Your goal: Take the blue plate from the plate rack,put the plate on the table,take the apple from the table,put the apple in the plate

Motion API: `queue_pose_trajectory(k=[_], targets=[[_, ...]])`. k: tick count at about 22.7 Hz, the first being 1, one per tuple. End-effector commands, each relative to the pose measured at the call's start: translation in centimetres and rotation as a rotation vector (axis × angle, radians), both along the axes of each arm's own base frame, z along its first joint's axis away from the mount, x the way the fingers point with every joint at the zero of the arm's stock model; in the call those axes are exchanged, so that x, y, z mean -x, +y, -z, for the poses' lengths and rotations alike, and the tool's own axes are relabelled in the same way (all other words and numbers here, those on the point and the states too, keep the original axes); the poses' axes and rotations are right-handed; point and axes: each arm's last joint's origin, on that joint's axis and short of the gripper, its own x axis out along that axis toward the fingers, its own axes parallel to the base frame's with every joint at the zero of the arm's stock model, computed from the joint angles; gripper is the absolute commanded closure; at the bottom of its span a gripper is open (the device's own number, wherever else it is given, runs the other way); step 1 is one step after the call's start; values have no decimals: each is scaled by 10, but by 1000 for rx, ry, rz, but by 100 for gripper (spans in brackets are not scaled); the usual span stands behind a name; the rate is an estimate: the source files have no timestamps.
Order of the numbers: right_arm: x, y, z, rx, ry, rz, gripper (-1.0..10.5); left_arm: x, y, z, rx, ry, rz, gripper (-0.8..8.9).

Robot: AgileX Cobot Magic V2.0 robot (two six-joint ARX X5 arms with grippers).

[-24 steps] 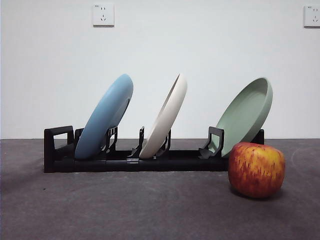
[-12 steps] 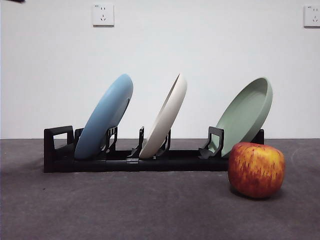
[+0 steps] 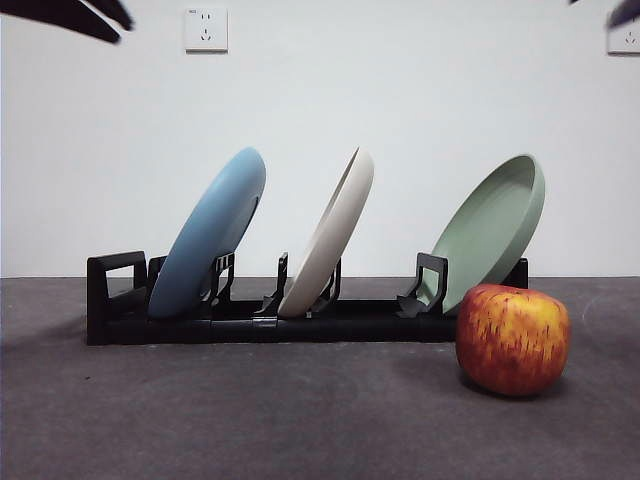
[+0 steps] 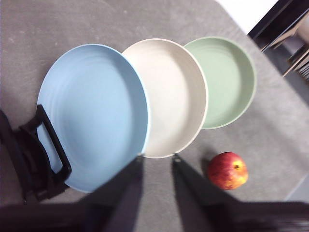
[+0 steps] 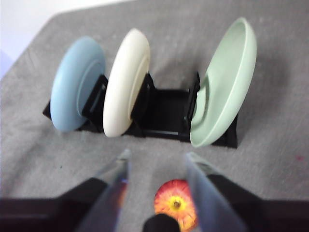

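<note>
Nothing done yet, all four steps left as far as the pictures show. Nearest in front view: apple [image 3: 513, 339] sits on the table [image 3: 250, 420], just in front of the rack's right end, untouched. Behind it the plate rack [image 3: 115, 300] holds three plates leaning in their slots: blue plate [image 3: 208, 235] in the left-end slot next to the squared loop, cream-white plate [image 3: 328, 235] in the middle, sage-green plate [image 3: 490, 230] at the right end, its lower edge partly hidden by the apple. Farthest back: white wall with two sockets [image 3: 206, 29]. Both arms are high up, only dark tips at the top corners of the front view. Left gripper [image 4: 157, 159]: jaws spread a little, nothing between them, hovering above the rack, tips seen over the adjoining lower rims of the blue and cream plates; touching neither as far as I can tell. Right gripper [image 5: 157, 162]: jaws partly open, empty, hanging above the apple, rack beyond it. Judgement: the left arm looks lined up for the blue plate pick, the right is staged for the apple. Left to do: lift the blue plate out of its slot, lay it flat on the table, grab the apple, set it in the plate.
</note>
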Motion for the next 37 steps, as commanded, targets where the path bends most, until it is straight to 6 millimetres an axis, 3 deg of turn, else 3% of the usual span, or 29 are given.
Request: queue_pose_trajectory(k=[1, 4, 9, 15, 21, 23, 24, 28, 30, 37], targets=[[-5, 2, 2, 6, 12, -19, 662, -10, -12, 2, -50, 6, 12, 577], [-10, 3, 5, 12, 34, -19, 662, -29, -30, 4, -97, 26, 12, 468], [-10, 3, 5, 13, 36, -17, 663, -69, -56, 14, -150, 80, 12, 468], [-10, 3, 5, 15, 36, -15, 663, -105, -74, 43, -182, 150, 12, 468], [-10, 3, 5, 16, 35, -12, 663, -110, -86, 50, -170, 127, 43, 482], [-10, 3, 5, 16, 35, -12, 663, -109, -89, 50, -172, 126, 55, 699], [-10, 3, 5, 16, 35, -12, 663, -109, -90, 50, -173, 125, 58, 757], [-10, 3, 5, 16, 36, -12, 664, -110, -91, 52, -177, 133, 60, 761], [-10, 3, 5, 16, 36, -12, 664, -109, -91, 53, -179, 138, 60, 826], [-10, 3, 5, 16, 36, -12, 664, -108, -90, 51, -175, 134, 61, 822]])
